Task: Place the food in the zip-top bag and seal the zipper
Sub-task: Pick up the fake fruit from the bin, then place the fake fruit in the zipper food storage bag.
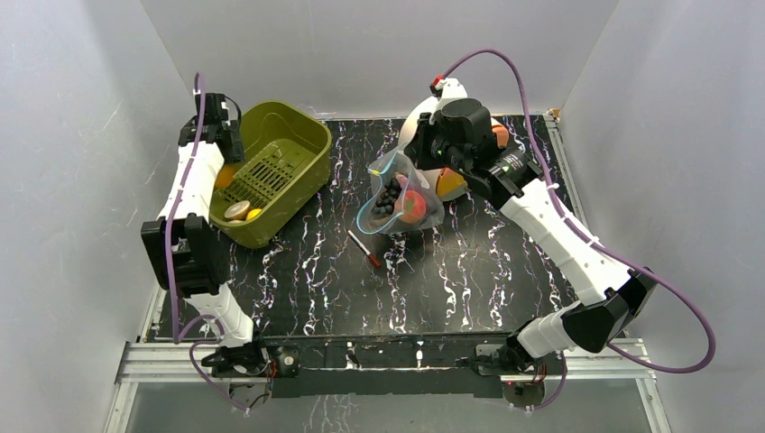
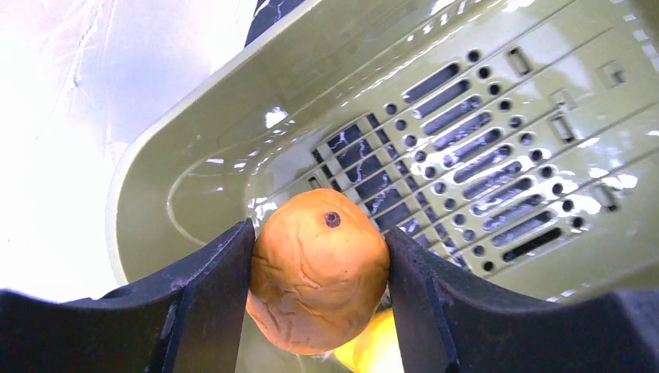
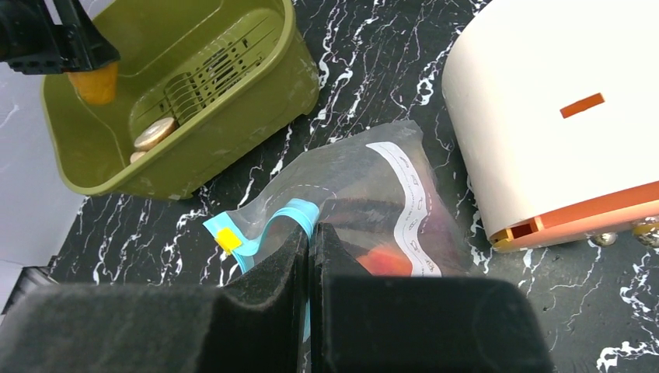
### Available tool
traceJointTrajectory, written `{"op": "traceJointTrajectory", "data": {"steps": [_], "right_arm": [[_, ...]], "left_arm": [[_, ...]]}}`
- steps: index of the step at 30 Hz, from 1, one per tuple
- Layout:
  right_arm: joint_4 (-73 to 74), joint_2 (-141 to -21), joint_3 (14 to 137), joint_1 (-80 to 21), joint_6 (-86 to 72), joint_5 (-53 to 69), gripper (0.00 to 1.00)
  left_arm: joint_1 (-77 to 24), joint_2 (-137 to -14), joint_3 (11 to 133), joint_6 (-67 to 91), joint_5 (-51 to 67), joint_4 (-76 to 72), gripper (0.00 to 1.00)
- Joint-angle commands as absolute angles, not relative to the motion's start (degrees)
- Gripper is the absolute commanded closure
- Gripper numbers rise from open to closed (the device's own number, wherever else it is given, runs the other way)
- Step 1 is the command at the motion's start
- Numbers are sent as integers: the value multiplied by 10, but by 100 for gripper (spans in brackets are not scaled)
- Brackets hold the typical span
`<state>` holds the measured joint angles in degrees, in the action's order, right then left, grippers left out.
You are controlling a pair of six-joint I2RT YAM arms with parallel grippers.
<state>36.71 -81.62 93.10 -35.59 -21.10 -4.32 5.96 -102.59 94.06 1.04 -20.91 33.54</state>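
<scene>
My left gripper (image 2: 319,260) is shut on an orange fruit (image 2: 319,272) and holds it well above the floor of the olive-green basket (image 2: 155,155); in the top view it (image 1: 224,171) is at the basket's left side. A yellow fruit (image 2: 373,350) lies under it. My right gripper (image 3: 309,233) is shut on the teal-blue zipper (image 3: 291,211) of the clear zip-top bag (image 3: 365,186) and holds the mouth up. The bag (image 1: 401,203) lies mid-table with dark grapes (image 1: 388,200) and a red peach (image 1: 412,206) inside.
The basket (image 1: 298,135) also holds a pale round piece (image 1: 237,209) and a yellow piece (image 1: 254,215). A red-tipped pen (image 1: 364,247) lies in front of the bag. A white and orange object (image 3: 544,116) stands right behind the bag.
</scene>
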Motion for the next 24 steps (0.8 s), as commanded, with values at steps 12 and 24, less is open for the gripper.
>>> {"op": "traceJointTrajectory", "data": {"steps": [12, 24], "right_arm": [[340, -816, 946, -355, -284, -9, 100], [348, -858, 968, -354, -347, -6, 100]], "left_arm": [[56, -889, 955, 127, -20, 381, 63], [56, -894, 1030, 280, 253, 342, 64]]}}
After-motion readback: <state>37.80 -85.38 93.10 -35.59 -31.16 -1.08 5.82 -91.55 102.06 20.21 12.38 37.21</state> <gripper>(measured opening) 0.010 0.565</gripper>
